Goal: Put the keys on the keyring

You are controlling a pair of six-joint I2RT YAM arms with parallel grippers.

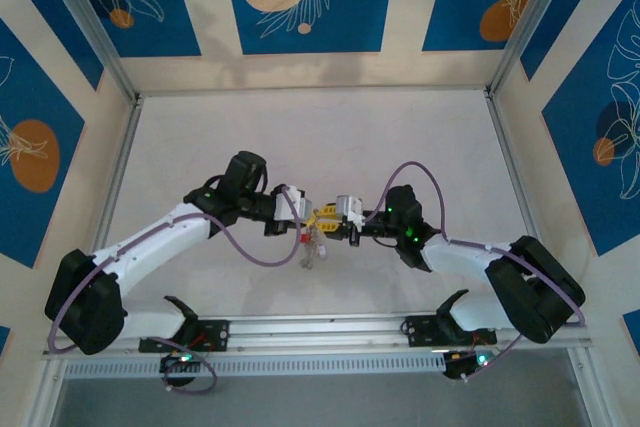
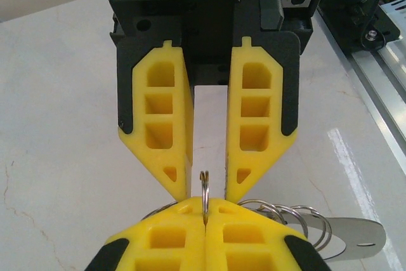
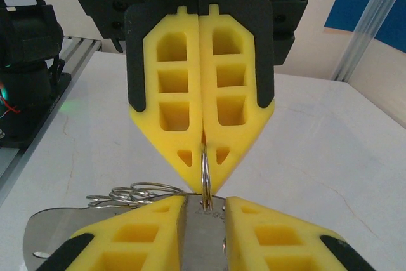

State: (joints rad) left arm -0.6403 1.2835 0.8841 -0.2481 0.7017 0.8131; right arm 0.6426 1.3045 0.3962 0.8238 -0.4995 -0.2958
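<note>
Over table [image 1: 420,147] centre, tip to tip: left gripper [image 2: 204,206] clamped on keyring [image 2: 204,185], which stands upright and edge-on; right gripper [image 3: 204,202] jaws parted, straddling the keyring without touching; loose rings [image 2: 285,217] and metal tag [image 2: 358,239] beside left fingers.

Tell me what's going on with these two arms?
The left claw is shut on a thin grey metal keyring, holding it edge-on over the pale marbled table. The right claw faces it tip to tip, its jaws apart on either side of the ring's free edge, not gripping. A bunch of silver wire rings and a flat grey metal tag are next to the left claw.
</note>
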